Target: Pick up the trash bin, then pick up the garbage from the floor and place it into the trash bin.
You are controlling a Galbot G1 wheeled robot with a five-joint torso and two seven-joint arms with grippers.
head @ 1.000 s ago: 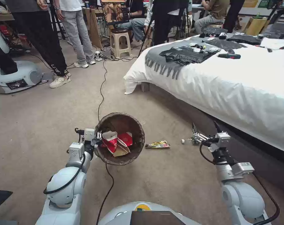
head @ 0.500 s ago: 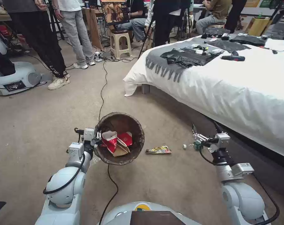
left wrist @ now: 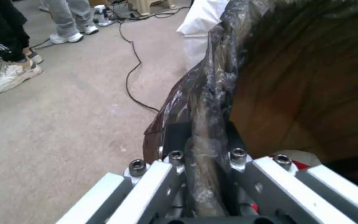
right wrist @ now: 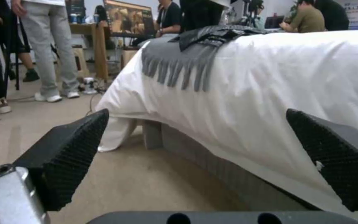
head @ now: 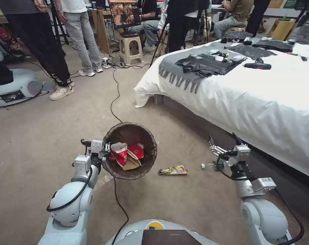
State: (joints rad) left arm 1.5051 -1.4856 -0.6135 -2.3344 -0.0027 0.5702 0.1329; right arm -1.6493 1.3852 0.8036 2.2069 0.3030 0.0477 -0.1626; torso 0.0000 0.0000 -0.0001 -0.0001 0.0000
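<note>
A bed (head: 263, 98) with a white sheet carries a fringed grey blanket (head: 181, 73), black garments (head: 208, 63) and a cordless screwdriver (head: 258, 65). A black cable (head: 114, 102) snakes over the beige carpet toward a plastic stool (head: 130, 46).

Even indoor light, soft shadows; wrist views blurry, maybe edge distortion.

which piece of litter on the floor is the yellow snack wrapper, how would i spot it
Start at the white bed and look down to the carpet beside it. Between the trash bin, held up by the left pincer, and the open right pincer lies the yellow snack wrapper. It is flat, crinkled and shiny gold, unlike the small green-labelled bottle nearby.
</note>
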